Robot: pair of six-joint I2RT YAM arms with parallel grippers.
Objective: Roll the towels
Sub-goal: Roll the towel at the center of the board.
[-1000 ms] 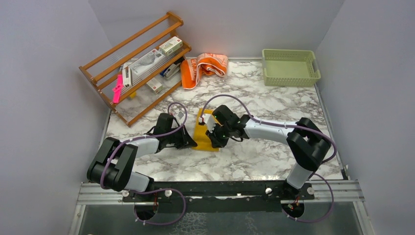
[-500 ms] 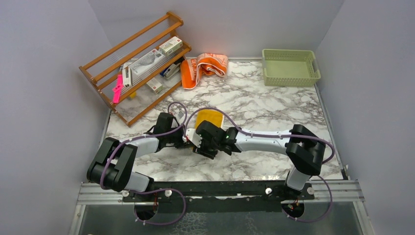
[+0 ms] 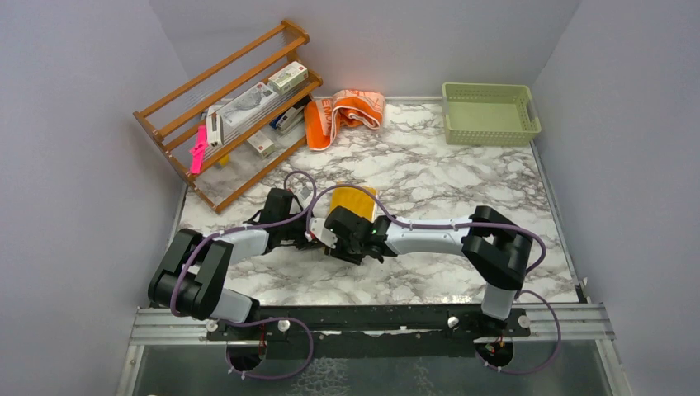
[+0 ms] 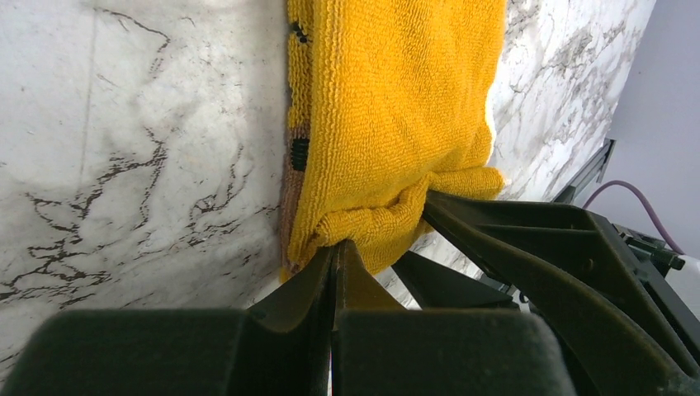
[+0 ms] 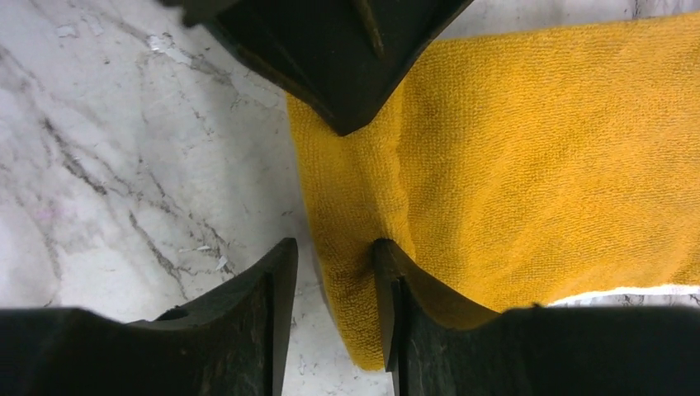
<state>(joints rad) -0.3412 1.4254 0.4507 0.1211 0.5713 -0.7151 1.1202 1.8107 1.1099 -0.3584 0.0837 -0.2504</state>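
Slatted brown wooden rack [image 3: 295, 33] holding boxes sits back-left. Left gripper [image 4: 336, 252]: fingers clenched tight, pinching a puckered bit of edge on the plain mustard-yellow terry cloth towel [image 3: 357, 198]. That towel lies mid-table on the white marble-pattern tabletop [image 3: 429, 177], and both grippers are at its near end. Right gripper [image 5: 334, 249] is just beside the left one, tips facing it, released and gripping nothing; one finger is over bare marble, the other on the towel's edge. The orange and pale peach printed towel [image 3: 347, 111] is crumpled at the back, just beside the rack's right end, well apart from both arms. A pale green plastic basket [image 3: 491, 134] is in the back-right corner.
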